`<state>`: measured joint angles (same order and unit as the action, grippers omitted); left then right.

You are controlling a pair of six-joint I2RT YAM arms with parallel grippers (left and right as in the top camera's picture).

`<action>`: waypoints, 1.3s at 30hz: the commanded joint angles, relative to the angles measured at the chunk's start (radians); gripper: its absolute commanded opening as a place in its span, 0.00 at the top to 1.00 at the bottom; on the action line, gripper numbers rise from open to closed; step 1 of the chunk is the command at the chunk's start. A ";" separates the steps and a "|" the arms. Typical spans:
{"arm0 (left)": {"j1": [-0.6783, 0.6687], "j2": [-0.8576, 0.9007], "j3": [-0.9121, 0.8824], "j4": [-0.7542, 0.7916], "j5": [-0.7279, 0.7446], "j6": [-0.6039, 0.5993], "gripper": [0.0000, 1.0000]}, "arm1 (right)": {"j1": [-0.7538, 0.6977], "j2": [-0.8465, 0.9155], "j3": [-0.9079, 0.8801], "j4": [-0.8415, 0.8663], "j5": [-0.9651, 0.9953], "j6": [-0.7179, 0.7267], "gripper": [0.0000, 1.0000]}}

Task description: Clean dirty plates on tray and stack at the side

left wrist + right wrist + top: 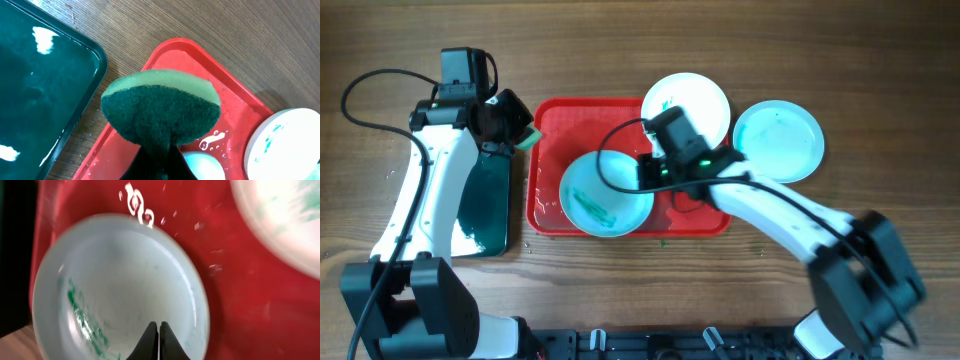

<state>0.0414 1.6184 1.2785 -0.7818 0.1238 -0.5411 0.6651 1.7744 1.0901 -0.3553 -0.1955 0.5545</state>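
only up close: left tool (156,156) tight on sponge (160,107), right tool (159,331) closed over smeared plate (120,280)

Brown wooden table (880,60): matt, grained. Large red rectangular plastic tray (225,95): glossy, smooth, beaded with water drops. Pale mint-green round plate (125,285): smooth, soft sheen, teal smears at 7 o'clock. Green two-layer sponge (160,107): coarse fibrous dark face, finer pale foam backing. Small black plastic tray (102,57), at the red tray's 9 o'clock: mirror-glossy green liquid.
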 commanded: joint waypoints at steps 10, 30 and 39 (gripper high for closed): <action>0.005 -0.008 0.011 -0.001 -0.011 -0.017 0.96 | 0.039 0.167 0.370 -0.245 0.112 -0.291 0.64; 0.005 -0.008 0.011 -0.001 -0.029 -0.017 0.96 | -0.034 0.347 0.387 -0.207 -0.040 -0.676 0.88; -0.003 -0.008 0.011 -0.013 -0.028 -0.018 0.96 | -0.033 0.347 0.387 -0.224 -0.087 0.034 0.96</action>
<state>0.0414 1.6184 1.2785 -0.7868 0.1081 -0.5411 0.6285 2.1094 1.4643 -0.5625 -0.2436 0.2398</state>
